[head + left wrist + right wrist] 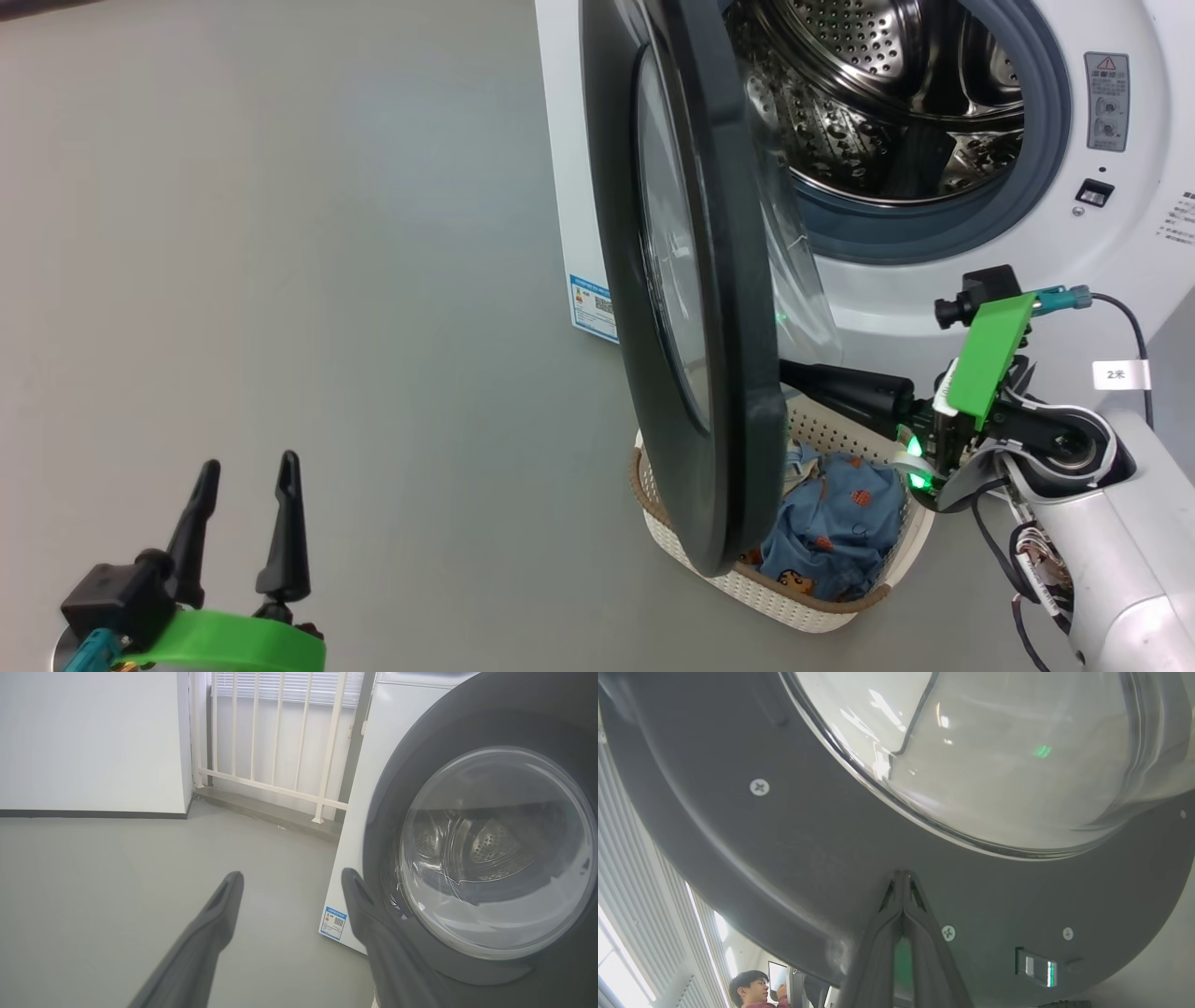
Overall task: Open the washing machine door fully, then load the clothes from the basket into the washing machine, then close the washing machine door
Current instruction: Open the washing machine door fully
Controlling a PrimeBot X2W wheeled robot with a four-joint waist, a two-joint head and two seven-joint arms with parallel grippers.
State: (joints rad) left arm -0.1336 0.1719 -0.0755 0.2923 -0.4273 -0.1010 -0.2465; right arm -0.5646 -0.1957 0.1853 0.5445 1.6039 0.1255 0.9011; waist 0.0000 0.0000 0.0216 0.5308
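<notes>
The washing machine door [691, 280] stands partly swung out from the washing machine [896, 308], edge-on to the head camera and hanging over the basket [775, 597], which sits on the grey floor [327, 280] just in front of the machine. The right pincer [903, 875], its fingers pressed together with nothing between them, has its tips at the door's inner face, on the dark rim just below the bulging glass bowl; whether they actually touch cannot be told. The left pincer [250, 462] hangs spread wide and empty above the floor, well to the machine's left. The door looks rigid, hinged and fairly heavy, and its glossy plastic could let closed tips slide, so the dark rim seems a safer place to push than the glass. The clothes [840, 523], heaped in the basket in front of the machine, look light, soft and limp, best pinched at a raised fold on top. The basket appears light enough to skid on the smooth floor. Behind the machine runs a white railing [275, 742], and a person [752, 989] is seen past the door's lower edge.
</notes>
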